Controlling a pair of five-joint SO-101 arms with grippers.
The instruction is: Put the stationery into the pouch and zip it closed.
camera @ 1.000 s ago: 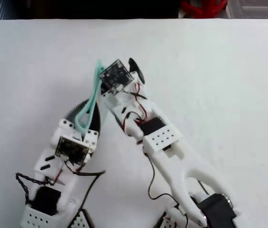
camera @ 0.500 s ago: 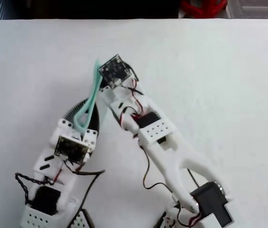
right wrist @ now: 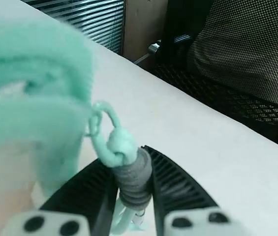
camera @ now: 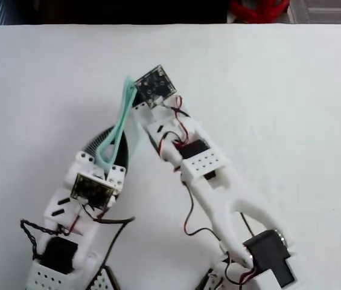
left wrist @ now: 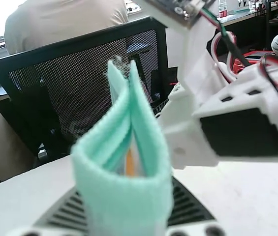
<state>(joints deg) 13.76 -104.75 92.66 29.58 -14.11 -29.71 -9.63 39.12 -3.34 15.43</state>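
The mint-green pouch (camera: 117, 124) hangs stretched between my two grippers above the white table (camera: 267, 90). My left gripper (camera: 105, 158) is shut on its near end. In the left wrist view the pouch (left wrist: 124, 167) stands edge-up with its mouth parted, and an orange item (left wrist: 129, 160) shows inside. My right gripper (camera: 135, 103) is at the far end, shut on the zipper pull (right wrist: 129, 172), a green cord with a grey wrapped bead between the black fingers (right wrist: 175, 189). The pouch (right wrist: 30, 98) fills one side of that view.
The right arm (left wrist: 212, 123) crosses close beside the pouch. Black cables (camera: 34, 232) lie at the left arm's base. A black mesh chair (left wrist: 79, 78) stands beyond the table's far edge, and a red object (camera: 258, 9) lies behind it. White table stretches to both sides.
My right wrist has turned and shifted slightly right, taking the pouch's far end with it. The left arm has stayed still, holding the near end.
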